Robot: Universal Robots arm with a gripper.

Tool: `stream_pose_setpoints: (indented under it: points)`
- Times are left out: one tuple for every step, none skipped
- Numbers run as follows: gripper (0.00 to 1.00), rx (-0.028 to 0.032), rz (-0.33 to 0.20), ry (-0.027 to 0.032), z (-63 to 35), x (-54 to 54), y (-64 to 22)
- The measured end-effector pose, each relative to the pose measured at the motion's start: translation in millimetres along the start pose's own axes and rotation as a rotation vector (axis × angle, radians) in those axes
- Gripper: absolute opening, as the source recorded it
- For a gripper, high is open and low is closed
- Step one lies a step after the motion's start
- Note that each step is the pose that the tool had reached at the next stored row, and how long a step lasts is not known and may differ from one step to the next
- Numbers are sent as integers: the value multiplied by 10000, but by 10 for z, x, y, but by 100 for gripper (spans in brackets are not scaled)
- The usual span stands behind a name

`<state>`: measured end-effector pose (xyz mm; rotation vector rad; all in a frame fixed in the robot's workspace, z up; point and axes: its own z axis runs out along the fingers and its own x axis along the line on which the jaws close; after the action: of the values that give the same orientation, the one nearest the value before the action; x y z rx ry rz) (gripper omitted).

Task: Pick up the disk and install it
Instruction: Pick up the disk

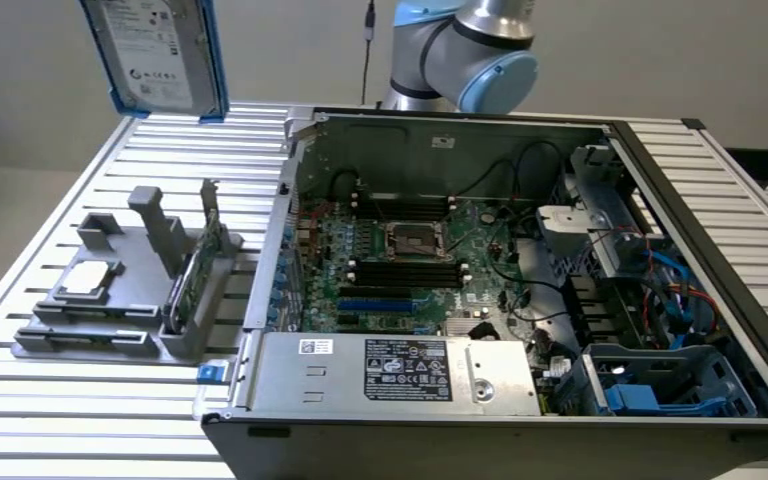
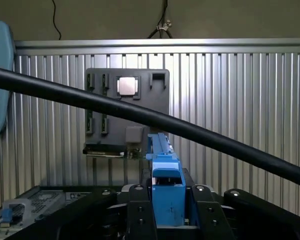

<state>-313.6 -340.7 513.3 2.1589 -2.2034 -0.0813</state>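
Slatted aluminium counter [image 1: 77,150] is carrying an open computer case [image 1: 398,135], which is lying on its side with the motherboard [image 1: 398,260] facing up.

Disk [image 1: 157,50] is hanging upright in the air outside the case, past the case's far corner on the exterior view's left. It is sitting well above the counter and touching nothing below, with its white label facing the exterior camera.

Wrist view: fingers [image 2: 140,220] are pinching the disk by its edge, one black finger pressing on each side of the blue rail [image 2: 167,192], with no gap showing. Black cable [image 2: 140,117] is crossing diagonally in front of the wrist camera.

Robot arm [image 1: 471,50] is standing behind the case's back wall.

Grey fixture [image 1: 117,300] is sitting on the counter just beside the case, on the exterior view's left. It is holding a square silver chip [image 1: 87,278] lying flat and a thin card [image 1: 187,285] standing upright on the side nearer the case.

Inside the case, a power supply box [image 1: 398,375] is lying along the near wall. A drive bay with blue plastic [image 1: 631,395] is sitting in the case's near corner on the exterior view's right.

Disk is not sitting in the case yet.
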Motion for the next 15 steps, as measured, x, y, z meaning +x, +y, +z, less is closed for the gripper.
stream_pose_setpoints:
  points:
    - [33, -12, -1, -1, -52, 1, -45]
    - [33, -22, 0, 0, -89, 3, -87]
    - [33, -26, 1, -2, -106, 5, -131]
    - [33, -36, 0, -1, -115, 8, -175]
    - [33, -50, -1, 0, -120, 11, -220]
    - [33, -63, -1, 4, -124, 14, -265]
    - [33, -75, 1, 7, -128, 17, -313]
    - [33, -82, 1, 8, -131, 21, -358]
    - [33, -85, 0, 9, -135, 25, -403]
    - [33, -85, -1, 9, -138, 28, -448]
    - [33, -85, 0, 9, -142, 33, -494]
    - [33, -85, 1, 9, -145, 39, -539]
    - [33, -85, 1, 9, -147, 46, -584]
    - [33, -85, -1, 9, -148, 54, -632]
    - [33, -85, 0, 9, -149, 61, -677]
